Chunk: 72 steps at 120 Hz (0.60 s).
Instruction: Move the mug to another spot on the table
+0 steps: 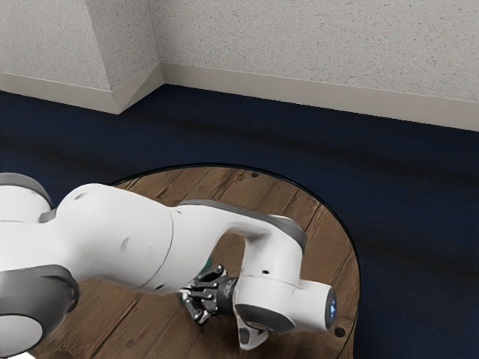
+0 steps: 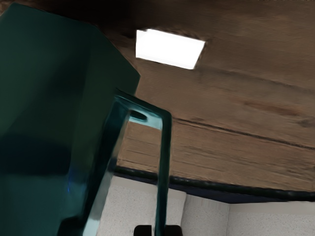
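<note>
You can see the big white robot arm (image 1: 127, 239) come in from the exterior view's left. It bends down over the round wooden bench with a dark rim (image 1: 299, 209) and covers a lot of it. At the end of the arm sits the black hand (image 1: 199, 302), low over the wood, in the part of the bench nearest the camera. Most of the hand shows beside the end of the arm, and in the wrist view its fingertips are on either side of the mug's handle.

The dark green mug with flat sides (image 2: 49, 123) is right next to the hand. In the wrist view it looks very big and close. Its thin, glassy green handle (image 2: 162, 157) sticks out from its side as a bent loop, and the wood shows through the gap. In the exterior view a tiny bit of the green mug (image 1: 209, 263) peeks out between two parts of the arm, just above the hand. You cannot tell if the mug stands on the bench or is off it.

Behind the mug, in the wrist view, a bright white object lies on the brown planks. Past the handle runs the bench's dark rim, and beyond that is a pale speckled wall (image 2: 256, 219). In the exterior view a dark blue floor (image 1: 374, 149) lies all around the bench. A cream strip (image 1: 299, 90) runs along the bottom of the walls.
</note>
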Tool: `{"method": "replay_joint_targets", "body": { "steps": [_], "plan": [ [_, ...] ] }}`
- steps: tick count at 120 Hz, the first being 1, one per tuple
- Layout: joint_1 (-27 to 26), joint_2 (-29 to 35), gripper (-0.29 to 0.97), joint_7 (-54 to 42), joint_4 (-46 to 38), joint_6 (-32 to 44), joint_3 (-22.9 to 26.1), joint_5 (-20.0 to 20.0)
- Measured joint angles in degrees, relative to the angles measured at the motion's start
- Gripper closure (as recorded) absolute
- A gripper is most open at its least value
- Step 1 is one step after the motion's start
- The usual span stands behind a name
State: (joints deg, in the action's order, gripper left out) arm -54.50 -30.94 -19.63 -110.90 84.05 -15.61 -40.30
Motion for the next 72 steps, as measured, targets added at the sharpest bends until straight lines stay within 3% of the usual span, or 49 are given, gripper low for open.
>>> {"method": "replay_joint_targets", "body": {
  "steps": [35,72],
  "plan": [
    [1.51,4.34,0.79,-0.03,-0.99,0.22,-5.45,-0.59],
    [3.41,3.77,0.79,-0.76,-1.13,5.63,-8.98,-5.1]
  ]
}}
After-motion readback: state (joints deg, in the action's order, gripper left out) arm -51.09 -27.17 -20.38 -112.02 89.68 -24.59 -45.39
